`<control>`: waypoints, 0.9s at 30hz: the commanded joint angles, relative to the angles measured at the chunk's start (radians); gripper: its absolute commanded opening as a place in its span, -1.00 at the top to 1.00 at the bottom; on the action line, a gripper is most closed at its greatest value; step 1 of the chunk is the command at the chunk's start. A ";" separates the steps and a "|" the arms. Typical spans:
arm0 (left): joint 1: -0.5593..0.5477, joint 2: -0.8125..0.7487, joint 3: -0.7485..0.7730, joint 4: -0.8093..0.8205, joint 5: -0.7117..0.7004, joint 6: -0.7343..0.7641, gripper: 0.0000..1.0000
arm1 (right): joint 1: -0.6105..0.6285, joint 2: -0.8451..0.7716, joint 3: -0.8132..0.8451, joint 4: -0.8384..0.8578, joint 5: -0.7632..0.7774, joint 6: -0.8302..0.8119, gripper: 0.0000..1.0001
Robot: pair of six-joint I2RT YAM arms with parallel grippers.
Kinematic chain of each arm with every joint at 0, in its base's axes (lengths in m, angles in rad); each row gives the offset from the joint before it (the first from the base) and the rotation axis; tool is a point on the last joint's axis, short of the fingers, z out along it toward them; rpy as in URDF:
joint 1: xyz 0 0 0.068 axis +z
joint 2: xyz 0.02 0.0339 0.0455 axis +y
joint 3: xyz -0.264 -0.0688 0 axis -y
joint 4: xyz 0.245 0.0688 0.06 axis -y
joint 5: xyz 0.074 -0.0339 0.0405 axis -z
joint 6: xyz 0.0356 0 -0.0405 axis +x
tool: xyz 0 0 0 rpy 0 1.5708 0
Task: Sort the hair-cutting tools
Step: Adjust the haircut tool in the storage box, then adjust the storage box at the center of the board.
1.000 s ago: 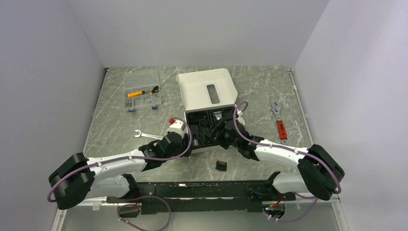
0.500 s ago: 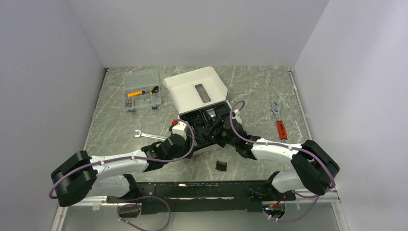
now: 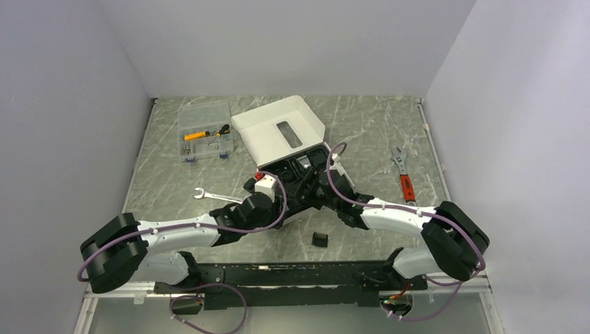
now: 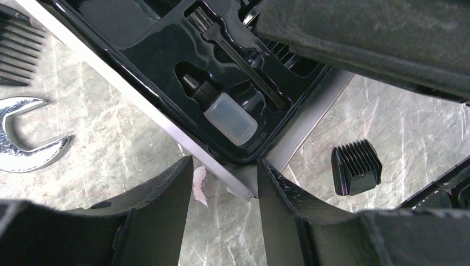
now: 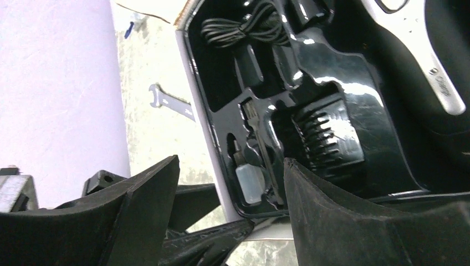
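The white box (image 3: 278, 132) lies open, its black tray (image 4: 166, 50) holding a clear oil bottle (image 4: 230, 119), a brush (image 4: 244, 61), a comb attachment (image 5: 327, 133) and the silver-and-black hair clipper (image 5: 427, 61). My left gripper (image 4: 224, 183) has the box's near corner between its fingers, and the right finger touches the rim. My right gripper (image 5: 230, 183) is open astride the same corner, one finger over the tray, the other outside and clear of the rim. One loose black comb attachment (image 3: 319, 239) lies on the table; another (image 4: 16, 50) shows by the wrench.
A silver open-end wrench (image 3: 212, 196) lies left of the box, by my left arm. A red-handled adjustable wrench (image 3: 403, 179) lies at the right. A clear parts organiser (image 3: 204, 130) stands at the back left. Grey walls close in the table on three sides.
The box has turned counter-clockwise and slid a little left, its lid swinging left. Both grippers followed the near corner, and the left jaws narrowed onto it.
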 commanded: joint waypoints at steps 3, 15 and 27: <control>-0.023 0.028 0.015 -0.058 0.031 0.036 -0.01 | 0.001 -0.071 0.071 -0.075 0.066 -0.056 -0.43; -0.055 0.077 0.097 -0.015 0.051 0.072 -0.02 | -0.002 -0.211 0.045 -0.391 0.196 -0.022 -0.46; -0.037 -0.179 0.171 -0.244 -0.253 -0.004 -0.85 | -0.117 -0.495 0.061 -0.596 0.273 -0.194 -0.50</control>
